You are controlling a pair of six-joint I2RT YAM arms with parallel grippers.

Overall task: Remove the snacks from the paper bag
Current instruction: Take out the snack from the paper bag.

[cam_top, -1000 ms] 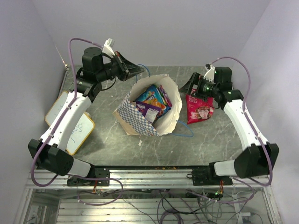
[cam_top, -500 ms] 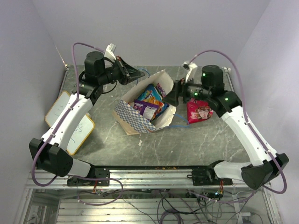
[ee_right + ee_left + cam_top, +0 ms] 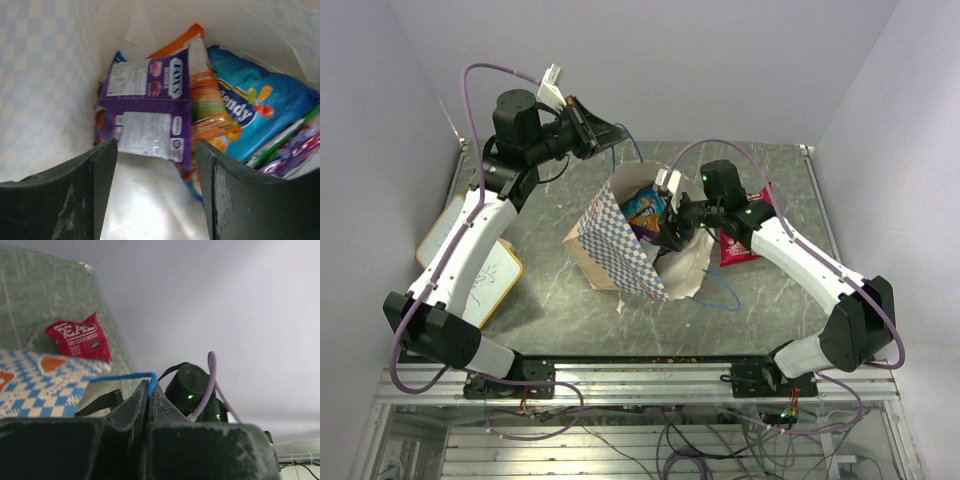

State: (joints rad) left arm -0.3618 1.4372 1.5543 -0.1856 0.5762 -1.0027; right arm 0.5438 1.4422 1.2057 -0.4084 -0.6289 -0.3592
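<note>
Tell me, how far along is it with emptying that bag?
Done: one red packet lies on the table beside the paper bag. In hand: the left end effector pinches the blue cord handle; the right end effector, open, is inside the bag. Left: purple packet, orange packet, blue packet inside.

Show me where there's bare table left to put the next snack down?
Bare stone lies between the whiteboard and the paper bag, along the near edge in front of the bag, and in the far right corner beyond the red packet. It is crowded at the bag's mouth, where the right arm reaches in with open jaws among the snacks.
</note>
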